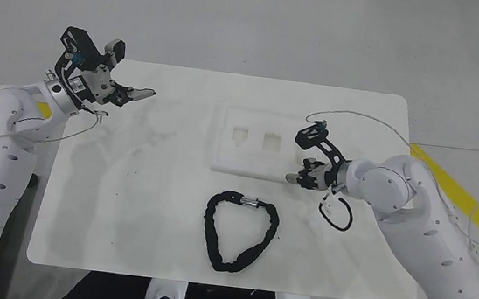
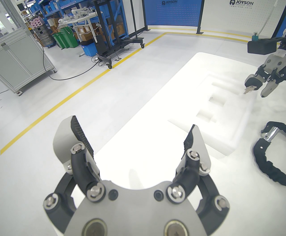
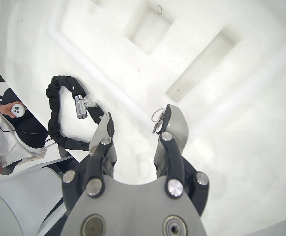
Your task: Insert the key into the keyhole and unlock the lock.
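White table point(image 1: 128, 208) w/ chain lock point(image 1: 250, 202): left gripper point(image 2: 134, 124) spread, empty; right gripper point(image 3: 139, 111) spread (key point(image 3: 156, 123) against one finger).

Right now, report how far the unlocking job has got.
Done: nothing on the lock yet. The chain lock lies closed on the table, its keyhole bare. In hand: the key rests against one pad of the right gripper, jaws apart over the foam tray's edge, so it is not clamped. The left gripper hangs open, away from the lock. Left: clamp the key, insert it, turn.
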